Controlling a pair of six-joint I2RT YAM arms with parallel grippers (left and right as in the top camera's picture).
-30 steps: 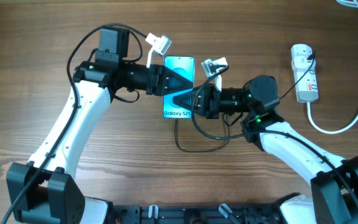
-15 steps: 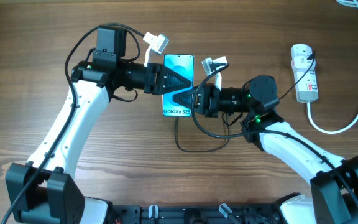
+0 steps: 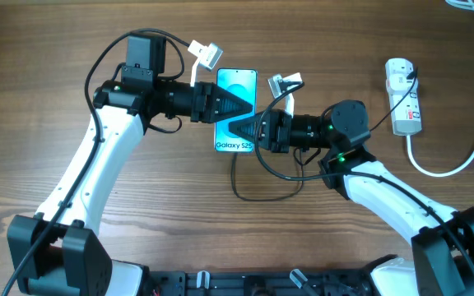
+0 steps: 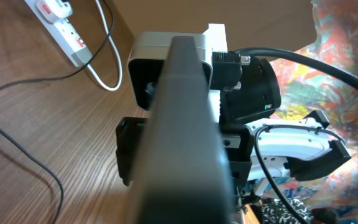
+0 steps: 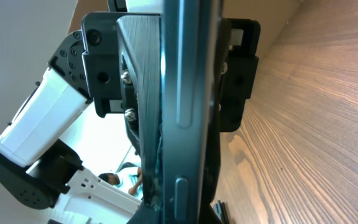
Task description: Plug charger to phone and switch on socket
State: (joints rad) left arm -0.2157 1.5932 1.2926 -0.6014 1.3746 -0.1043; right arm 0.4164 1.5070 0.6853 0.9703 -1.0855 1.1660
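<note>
Left gripper (image 3: 241,105) was clenched on the phone (image 3: 237,82), pinching it flat across its thickness from the left long edge; right gripper (image 3: 239,130) was clamped the same way on the right long edge, a little nearer the "Galaxy S25" end; both wrist views showed the phone edge-on between the jaws; phone was held in the air above mid-table (image 3: 179,230), screen up, long axis running far edge to near edge, text end toward the near edge; charger (image 3: 270,197) lay in a slack loop on the table just nearside of that end, one run passing beneath the phone; connector tip not made out, so could not tell if it was seated; right gripper was the nearer to that end and to the loop; socket (image 3: 403,107) lay well apart toward the far right corner, right arm's side.
</note>
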